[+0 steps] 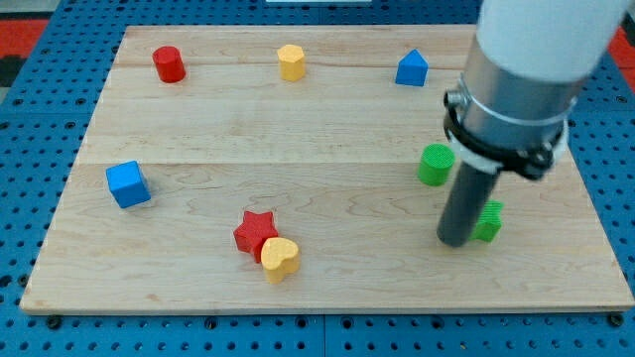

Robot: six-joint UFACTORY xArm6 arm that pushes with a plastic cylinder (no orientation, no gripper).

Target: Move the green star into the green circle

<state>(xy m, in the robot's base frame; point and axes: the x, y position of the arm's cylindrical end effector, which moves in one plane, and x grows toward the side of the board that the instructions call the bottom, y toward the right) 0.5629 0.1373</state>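
The green star [489, 220] lies at the view's right, partly hidden behind my rod. The green circle, a short cylinder [435, 164], stands up and to the left of it, a small gap away. My tip [456, 241] rests on the board, touching the star's left side and below the green circle.
A wooden board [298, 149] on a blue pegboard. A red cylinder [169, 63], a yellow hexagon block [291, 61] and a blue house-shaped block [412, 68] stand along the top. A blue cube [128, 183] is at the left. A red star [255, 232] touches a yellow heart [280, 258] at the bottom.
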